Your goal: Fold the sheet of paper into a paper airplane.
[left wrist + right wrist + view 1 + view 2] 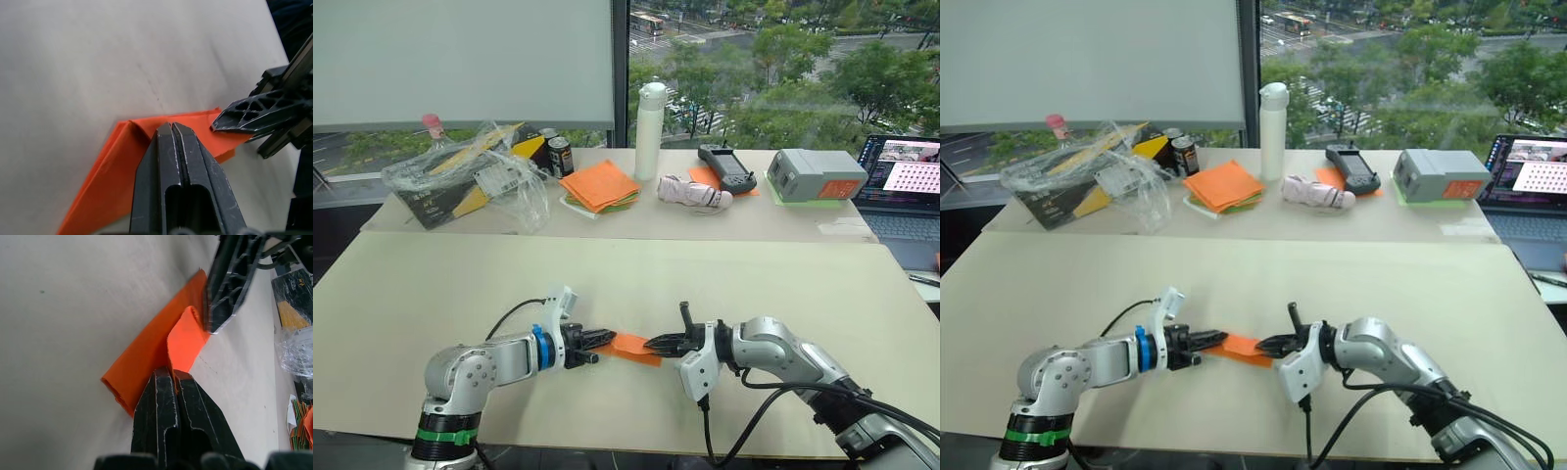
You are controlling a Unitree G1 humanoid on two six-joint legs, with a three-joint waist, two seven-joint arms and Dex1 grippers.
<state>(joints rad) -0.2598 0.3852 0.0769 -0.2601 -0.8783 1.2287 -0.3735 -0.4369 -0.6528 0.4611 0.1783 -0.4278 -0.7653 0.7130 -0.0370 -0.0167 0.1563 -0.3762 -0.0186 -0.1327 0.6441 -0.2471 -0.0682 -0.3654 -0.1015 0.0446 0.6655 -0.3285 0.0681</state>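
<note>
The sheet of paper (631, 346), bright orange and folded into a narrow layered strip with one slanted end, lies near the middle of the near table (754, 284). My left gripper (607, 340) is shut, its tips resting on the paper's left end (122, 166), with no paper visible between the fingers. My right gripper (651, 345) is shut on a raised flap of the paper (183, 342) at its right end. The two grippers point at each other, a short way apart, and the left gripper's fingers (230, 284) appear in the right wrist view.
On the far table stand a stack of orange and green sheets (599, 186), a white bottle (649, 117), a plastic-wrapped box (470, 171), two cans (558, 155), a controller (726, 166), a grey box (816, 176) and a laptop (901, 186).
</note>
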